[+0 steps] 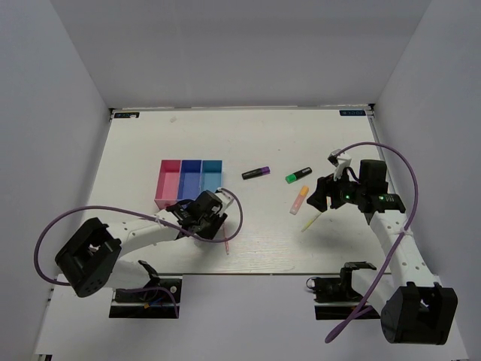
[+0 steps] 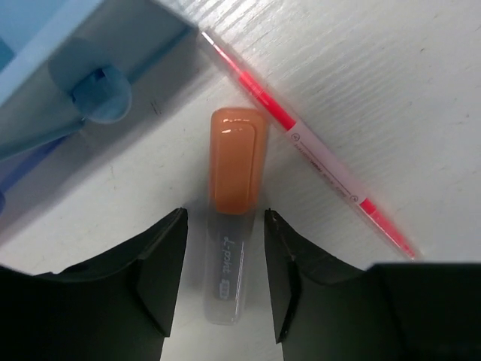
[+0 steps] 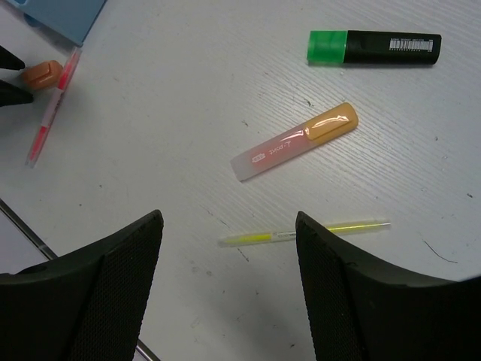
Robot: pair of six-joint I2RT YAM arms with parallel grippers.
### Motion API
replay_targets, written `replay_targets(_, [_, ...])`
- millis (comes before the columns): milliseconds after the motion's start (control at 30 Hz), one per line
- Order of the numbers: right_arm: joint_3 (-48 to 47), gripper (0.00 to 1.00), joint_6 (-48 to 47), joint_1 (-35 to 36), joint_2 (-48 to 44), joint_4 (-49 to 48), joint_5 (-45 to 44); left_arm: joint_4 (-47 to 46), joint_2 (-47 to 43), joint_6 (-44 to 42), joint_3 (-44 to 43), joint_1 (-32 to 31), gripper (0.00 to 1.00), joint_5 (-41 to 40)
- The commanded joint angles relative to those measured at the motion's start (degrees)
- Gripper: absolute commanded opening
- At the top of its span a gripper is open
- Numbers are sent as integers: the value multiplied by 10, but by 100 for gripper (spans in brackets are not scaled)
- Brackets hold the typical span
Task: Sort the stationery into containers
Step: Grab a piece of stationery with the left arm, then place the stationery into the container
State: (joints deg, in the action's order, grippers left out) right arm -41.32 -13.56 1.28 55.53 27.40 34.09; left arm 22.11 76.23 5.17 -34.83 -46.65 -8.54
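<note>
An orange marker (image 2: 237, 173) with a clear barrel lies flat on the table between my left gripper's (image 2: 225, 256) open fingers, with a gap on each side. A thin pink-red pen (image 2: 316, 150) lies just right of it. The light blue container (image 2: 45, 45) is close ahead. My right gripper (image 3: 229, 233) hangs open above a pale yellow pen (image 3: 304, 234), not touching it. Past that pen lie a second orange marker (image 3: 297, 141) and a green-ended highlighter (image 3: 373, 47). A purple-ended highlighter (image 1: 256, 173) lies mid-table. The containers are pink-red (image 1: 169, 184), dark blue (image 1: 191, 179) and light blue (image 1: 212, 176).
The three joined bins sit left of centre, with the left gripper (image 1: 218, 210) at their near right corner. The right gripper (image 1: 319, 197) is over the right half of the table (image 1: 263, 135). White walls enclose the table on three sides.
</note>
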Motion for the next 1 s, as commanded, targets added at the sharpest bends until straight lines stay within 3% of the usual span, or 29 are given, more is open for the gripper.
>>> replay_targets(0, [-6,74,-4,-1,-14,10,13,-39,5,5,24,10,54,22])
replay_targets(300, [-10,74,-1,-1,-20,10,14,-48,-27,35,63,12,15,56])
replay_targets(467, [-6,74,-1,-2,-25,8,18,-6,-103,51,44,-6,6,76])
replay_targets(633, [-6,74,2,0,-25,6,21,71,-190,65,-36,-27,3,51])
replay_targets(700, [-6,74,2,0,-23,8,20,84,-204,70,-55,-17,0,3])
replay_targets(733, [-6,67,2,0,-24,8,22,98,-216,78,-83,-3,0,-43])
replay_targets(767, [-6,67,2,1,-24,7,22,104,-216,79,-90,-3,0,-43])
replay_targets(867, [-5,37,0,0,-24,10,23,113,-213,70,-124,62,0,-109])
replay_targets(900, [-6,22,1,0,-24,8,23,111,-206,71,-134,76,0,-116])
replay_targets(967, [-6,14,0,-1,-24,9,23,109,-179,69,-159,151,0,-107])
